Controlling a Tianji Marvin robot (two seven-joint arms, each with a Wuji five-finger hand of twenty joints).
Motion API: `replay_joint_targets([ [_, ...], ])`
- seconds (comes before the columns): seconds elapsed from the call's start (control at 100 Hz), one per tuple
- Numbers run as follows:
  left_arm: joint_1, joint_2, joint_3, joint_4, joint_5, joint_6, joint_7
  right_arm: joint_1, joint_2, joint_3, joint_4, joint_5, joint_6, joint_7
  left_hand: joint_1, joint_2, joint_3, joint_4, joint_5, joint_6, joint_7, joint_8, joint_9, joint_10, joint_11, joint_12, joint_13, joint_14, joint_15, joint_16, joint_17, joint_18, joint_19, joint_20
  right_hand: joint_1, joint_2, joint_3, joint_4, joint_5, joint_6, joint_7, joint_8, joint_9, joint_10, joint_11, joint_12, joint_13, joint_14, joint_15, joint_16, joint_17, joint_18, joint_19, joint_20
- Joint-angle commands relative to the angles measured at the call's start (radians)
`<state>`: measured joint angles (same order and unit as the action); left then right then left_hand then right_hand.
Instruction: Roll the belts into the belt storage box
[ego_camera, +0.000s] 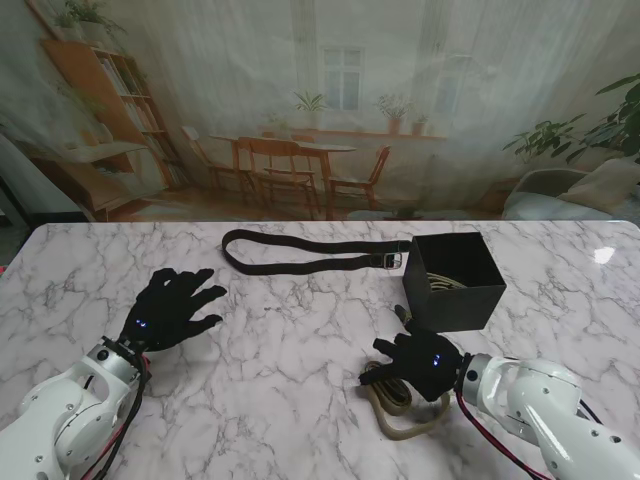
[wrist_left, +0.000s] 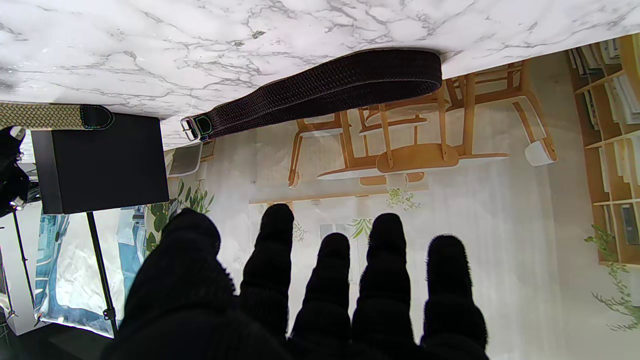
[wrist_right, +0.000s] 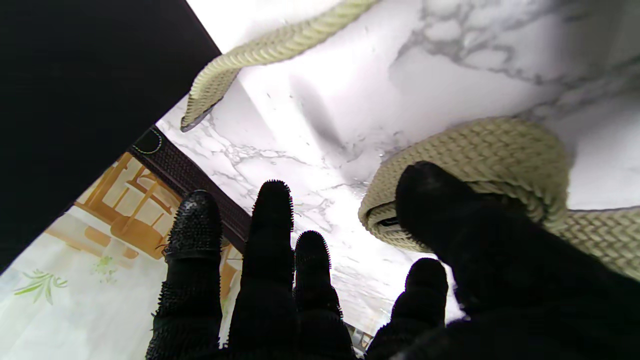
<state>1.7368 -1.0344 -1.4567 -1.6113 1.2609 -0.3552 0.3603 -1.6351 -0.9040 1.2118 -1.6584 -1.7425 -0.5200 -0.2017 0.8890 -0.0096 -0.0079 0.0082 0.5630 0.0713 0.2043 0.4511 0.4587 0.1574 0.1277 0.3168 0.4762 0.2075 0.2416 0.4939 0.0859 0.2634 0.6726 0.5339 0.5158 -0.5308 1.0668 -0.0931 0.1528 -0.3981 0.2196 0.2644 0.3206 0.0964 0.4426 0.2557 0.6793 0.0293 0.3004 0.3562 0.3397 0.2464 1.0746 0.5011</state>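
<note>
A staged robot test bench, not a real home. The marble-patterned table (ego_camera: 300, 330) ends at a printed backdrop (ego_camera: 330, 100) showing a dining room: wooden chairs, a table, shelves, a window and potted plants. In the left wrist view a tripod leg (wrist_left: 102, 280) stands past the table's edge, beside the backdrop.

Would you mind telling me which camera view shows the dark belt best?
The stand view: the whole dark belt lies as a long flattened loop on the table, its buckle beside the black box. The left wrist view shows most of it closer, weave and buckle clear. The right wrist view shows only a short stretch beyond the right hand's fingers.
</note>
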Motion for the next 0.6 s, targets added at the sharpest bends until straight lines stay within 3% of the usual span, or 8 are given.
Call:
replay_joint_targets([
  [0.0, 0.0, 0.0, 0.003, 0.0, 0.0, 0.001, -0.014, 0.001, 0.006, 0.003, 0.011, -0.002, 0.016, -0.005, 0.014, 0.046, -0.025, -0.018, -0.042, 0.013, -0.002, -0.002, -0.047, 0.004, 0.002, -0.008, -0.011, -0.006, 0.011, 0.005, -0.015, 0.007, 0.002, 0.009, 0.022, -0.02, 0.038, -0.011, -0.014, -0.03, 0.018, 0.005, -0.036, 0.01, 0.004, -0.004, -0.026, -0.002, -0.029, -0.015, -0.015, -0.003, -0.012, -0.009],
  [0.2, -0.001, 0.0, 0.003, 0.001, 0.001, 0.0, -0.017, 0.034, 0.007, -0.038, 0.045, 0.008, 0.026, 0.016, 0.013, 0.046, -0.023, -0.018, -0.042, 0.012, -0.002, -0.002, -0.047, 0.004, 0.001, -0.008, -0.012, -0.005, 0.011, 0.005, -0.016, 0.008, 0.002, 0.009, -0.021, -0.049, 0.016, -0.013, -0.015, -0.017, 0.05, 0.0, -0.045, 0.017, 0.002, -0.005, -0.034, 0.001, -0.027, -0.016, -0.02, -0.002, -0.013, -0.01],
  [0.3, -0.001, 0.0, 0.003, 0.001, 0.001, 0.0, -0.016, 0.041, 0.007, -0.052, 0.051, 0.018, 0.024, 0.028, 0.014, 0.046, -0.023, -0.018, -0.042, 0.013, -0.002, -0.002, -0.047, 0.004, 0.002, -0.008, -0.011, -0.004, 0.011, 0.005, -0.016, 0.009, 0.001, 0.009, -0.058, -0.075, -0.001, -0.012, -0.025, -0.03, 0.158, 0.004, -0.048, 0.021, 0.001, -0.007, -0.039, 0.005, -0.026, -0.019, -0.026, 0.001, -0.017, -0.013],
  [0.4, -0.001, 0.0, 0.003, 0.002, 0.001, 0.0, -0.014, 0.048, 0.005, -0.063, 0.06, 0.034, 0.02, 0.023, 0.013, 0.046, -0.024, -0.018, -0.041, 0.011, -0.002, -0.002, -0.048, 0.003, 0.002, -0.008, -0.011, -0.005, 0.011, 0.005, -0.016, 0.009, 0.001, 0.008, -0.081, -0.094, -0.016, -0.015, 0.057, -0.046, 0.253, 0.03, -0.035, 0.021, 0.003, -0.007, -0.036, 0.005, -0.024, -0.018, -0.029, 0.005, -0.019, -0.013],
  [0.49, -0.001, 0.0, 0.003, 0.002, 0.001, 0.0, -0.015, 0.054, 0.004, -0.07, 0.069, 0.052, 0.011, 0.019, 0.012, 0.046, -0.024, -0.019, -0.042, 0.011, -0.002, -0.002, -0.048, 0.002, 0.001, -0.008, -0.011, -0.005, 0.01, 0.005, -0.016, 0.008, 0.001, 0.008, -0.119, -0.097, -0.042, -0.017, 0.165, -0.063, 0.339, 0.115, -0.019, 0.008, -0.004, -0.009, -0.024, -0.001, -0.023, -0.018, -0.026, 0.006, -0.018, -0.013],
  [0.5, -0.001, 0.0, 0.004, 0.002, 0.001, 0.0, -0.015, 0.055, 0.004, -0.071, 0.07, 0.055, 0.011, 0.019, 0.012, 0.046, -0.024, -0.019, -0.041, 0.012, -0.002, -0.002, -0.048, 0.003, 0.001, -0.008, -0.01, -0.005, 0.011, 0.005, -0.015, 0.009, 0.001, 0.008, -0.119, -0.097, -0.052, -0.016, 0.195, -0.068, 0.34, 0.198, -0.017, 0.004, -0.007, -0.008, -0.023, -0.003, -0.025, -0.018, -0.027, 0.006, -0.02, -0.014],
  [0.59, -0.001, 0.0, 0.004, 0.002, 0.0, 0.0, -0.016, 0.062, 0.003, -0.081, 0.081, 0.064, 0.011, 0.007, 0.012, 0.046, -0.023, -0.018, -0.042, 0.013, -0.002, -0.003, -0.048, 0.005, 0.001, -0.008, -0.011, -0.005, 0.01, 0.005, -0.016, 0.008, 0.001, 0.008, -0.133, -0.096, -0.091, -0.023, 0.267, -0.087, 0.427, 0.297, 0.009, -0.028, -0.003, -0.006, -0.012, -0.011, -0.026, -0.019, -0.02, 0.003, -0.016, -0.013],
])
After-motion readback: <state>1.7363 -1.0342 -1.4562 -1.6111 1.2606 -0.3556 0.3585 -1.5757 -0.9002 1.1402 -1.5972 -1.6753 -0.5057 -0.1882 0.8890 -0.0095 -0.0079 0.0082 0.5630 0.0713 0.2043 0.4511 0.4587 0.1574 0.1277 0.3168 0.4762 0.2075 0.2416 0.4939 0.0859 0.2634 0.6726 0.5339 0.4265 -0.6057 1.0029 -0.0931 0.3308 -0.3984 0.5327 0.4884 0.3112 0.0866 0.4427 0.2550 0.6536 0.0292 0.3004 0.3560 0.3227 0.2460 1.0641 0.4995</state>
